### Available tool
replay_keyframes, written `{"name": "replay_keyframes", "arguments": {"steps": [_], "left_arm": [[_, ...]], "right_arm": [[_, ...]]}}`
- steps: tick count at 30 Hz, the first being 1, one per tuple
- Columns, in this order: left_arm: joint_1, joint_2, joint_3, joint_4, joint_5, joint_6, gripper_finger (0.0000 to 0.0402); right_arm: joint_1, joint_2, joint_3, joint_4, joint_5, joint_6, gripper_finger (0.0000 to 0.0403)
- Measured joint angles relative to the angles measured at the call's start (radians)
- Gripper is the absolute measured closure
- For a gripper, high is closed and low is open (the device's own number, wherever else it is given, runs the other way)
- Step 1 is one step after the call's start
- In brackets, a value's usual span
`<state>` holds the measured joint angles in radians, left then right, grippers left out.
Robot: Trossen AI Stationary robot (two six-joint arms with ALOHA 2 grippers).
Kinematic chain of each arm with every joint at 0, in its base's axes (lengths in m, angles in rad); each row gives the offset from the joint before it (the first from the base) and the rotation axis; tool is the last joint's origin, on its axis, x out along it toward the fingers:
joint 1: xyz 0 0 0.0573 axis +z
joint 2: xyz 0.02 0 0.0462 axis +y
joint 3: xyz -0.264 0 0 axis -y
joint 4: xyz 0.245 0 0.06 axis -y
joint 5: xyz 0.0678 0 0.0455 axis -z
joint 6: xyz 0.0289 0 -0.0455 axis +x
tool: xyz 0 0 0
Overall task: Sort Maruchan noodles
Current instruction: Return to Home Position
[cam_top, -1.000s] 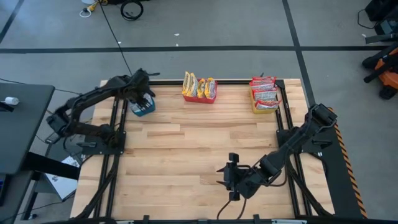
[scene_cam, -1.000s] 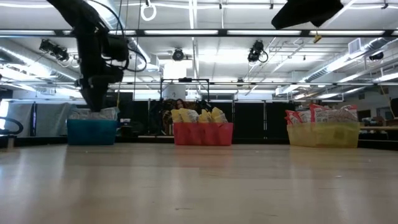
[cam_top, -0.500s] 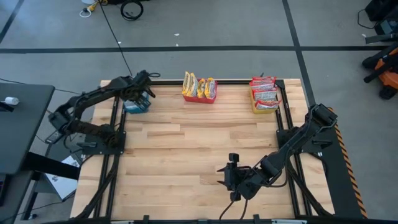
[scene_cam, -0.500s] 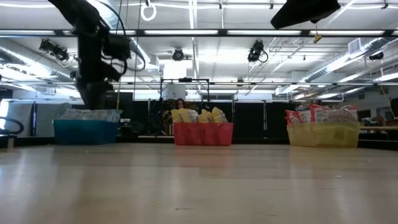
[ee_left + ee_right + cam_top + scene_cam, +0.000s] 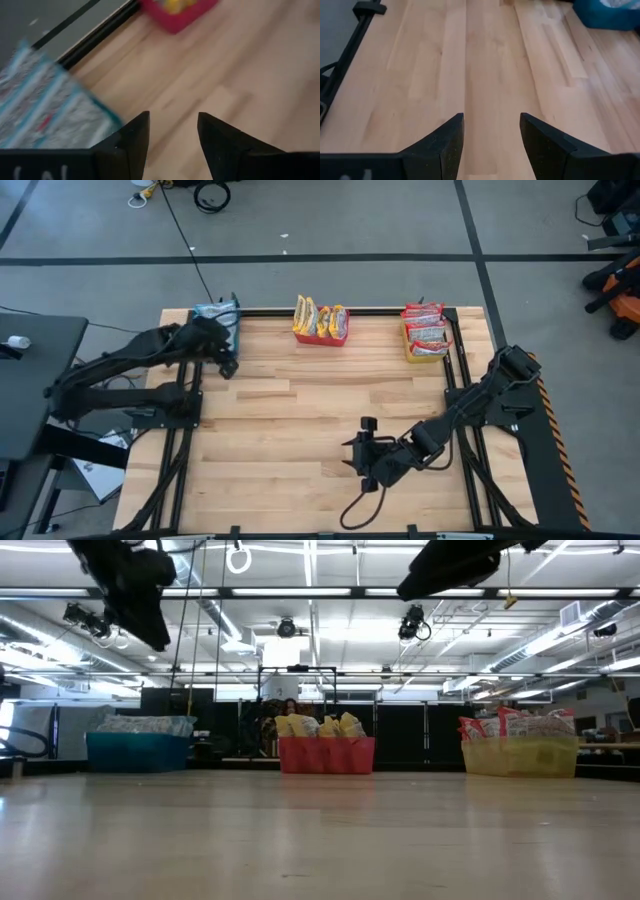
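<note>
Three bins stand along the table's far edge. The blue bin (image 5: 216, 316) at the far left corner holds blue-and-white Maruchan noodles (image 5: 40, 107). The red bin (image 5: 321, 327) holds yellow ones (image 5: 320, 726), and the yellow bin (image 5: 427, 338) holds red-and-white ones (image 5: 515, 723). My left gripper (image 5: 172, 117) hangs open above the wood just on the near side of the blue bin, with nothing between its fingers. My right gripper (image 5: 491, 117) is open over bare wood near the table's near middle (image 5: 353, 460).
Bare wooden tabletop (image 5: 320, 410) lies between the bins and the near edge. Black frame rails (image 5: 186, 440) run along the left and right sides. The room beyond the far edge holds racks and ceiling lights.
My left gripper has risen and drawn back from over the blue bin toward the table's near edge, tipping less steeply downward. The blue bin has shifted toward the far left corner and now stands free. My right gripper has edged a little toward the table's left.
</note>
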<state>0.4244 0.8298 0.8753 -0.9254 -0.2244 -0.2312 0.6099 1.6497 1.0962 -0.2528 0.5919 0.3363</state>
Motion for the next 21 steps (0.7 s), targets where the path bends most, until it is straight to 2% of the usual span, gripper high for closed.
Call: {"name": "replay_keyframes", "arguments": {"steps": [6,11,14,17,21], "left_arm": [[-0.228,-0.069,0.0,0.025,-0.015,-0.134,0.023],[-0.453,-0.08,0.0,0.049,-0.064,-0.22,0.023],[-0.612,-0.07,-0.002,0.056,-0.13,-0.295,0.023],[-0.788,-0.065,-0.06,0.167,-0.226,-0.354,0.023],[-0.987,-0.064,-0.184,0.395,-0.361,-0.362,0.023]], "right_arm": [[-0.041,0.0,0.0,0.051,0.0,-0.026,0.0204],[-0.058,0.0,-0.001,0.068,-0.049,-0.026,0.0211],[-0.052,0.0,-0.031,0.145,-0.061,-0.026,0.0227],[-0.033,0.0,-0.089,0.275,-0.063,-0.04,0.0252],[-0.021,0.0,-0.156,0.412,-0.104,-0.085,0.0295]]}}
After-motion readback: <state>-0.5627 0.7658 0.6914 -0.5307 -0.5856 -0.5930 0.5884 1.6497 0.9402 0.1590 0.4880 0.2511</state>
